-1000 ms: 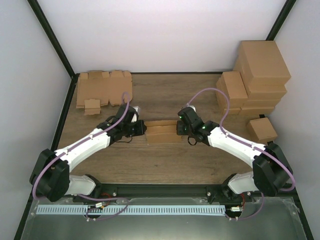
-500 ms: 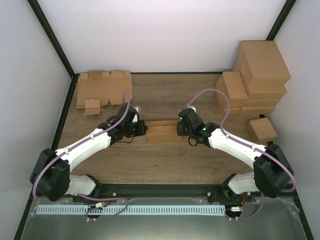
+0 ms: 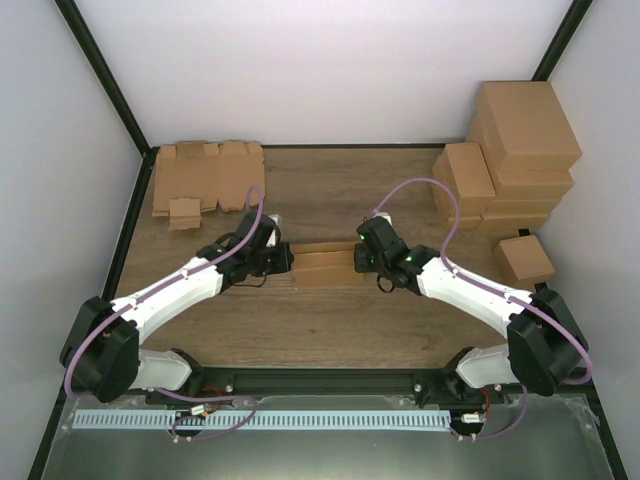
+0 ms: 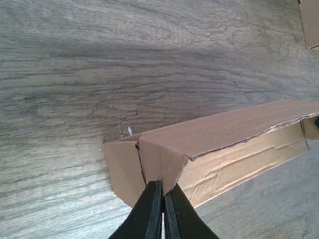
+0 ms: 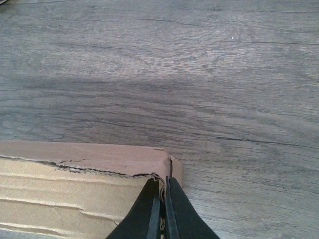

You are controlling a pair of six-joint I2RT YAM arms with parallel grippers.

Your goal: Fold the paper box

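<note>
Lying midway on the wood-grain table (image 3: 330, 325) between white walls (image 3: 330, 70), the paper box (image 3: 325, 264) is clamped at both ends, left gripper (image 3: 287, 259) and right gripper (image 3: 357, 259) each pinching cardboard. Only the wrist views show its ragged corrugated edge.

Wood-grain table (image 3: 320, 320). Far-left corner: flat cardboard blanks (image 3: 205, 178), lying flat. Far-right: stacked closed cartons (image 3: 524, 130), biggest on top, w/ smaller carton stack (image 3: 464, 175) touching its left. One small box (image 3: 523, 260) nearer, just apart. White walls (image 3: 330, 70).
</note>
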